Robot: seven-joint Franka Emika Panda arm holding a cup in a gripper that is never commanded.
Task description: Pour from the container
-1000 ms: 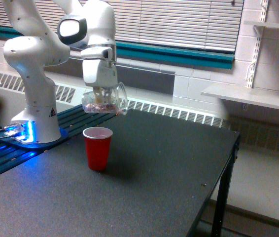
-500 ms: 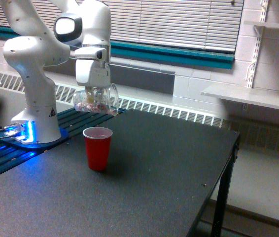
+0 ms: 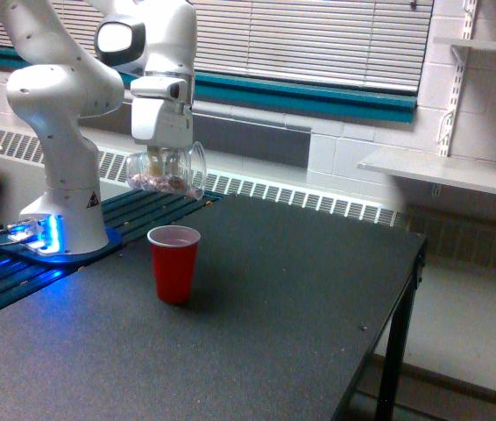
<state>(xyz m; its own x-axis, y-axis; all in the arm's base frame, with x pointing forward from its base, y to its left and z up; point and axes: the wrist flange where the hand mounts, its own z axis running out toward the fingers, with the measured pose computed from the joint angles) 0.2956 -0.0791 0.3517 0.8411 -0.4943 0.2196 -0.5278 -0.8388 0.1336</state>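
Note:
My gripper (image 3: 166, 168) is shut on the container (image 3: 166, 174), a small clear plastic jar lying nearly on its side in the air, with brownish-red bits showing along its lower wall. It hangs above and slightly to the exterior view's left of the red plastic cup (image 3: 174, 262). That cup stands upright on the dark table (image 3: 257, 333) with its mouth open; I cannot see whether anything lies inside. A clear gap separates the jar from the cup's rim.
The white arm base (image 3: 62, 215) with blue lights stands at the exterior view's left on a blue slatted platform. Behind runs a radiator grille and blinds. The table's edge and a leg (image 3: 392, 368) lie at the right; a shelf (image 3: 441, 171) hangs beyond.
The gripper with the jar has shifted toward the exterior view's left and slightly up, away from directly over the cup. The red cup has not moved.

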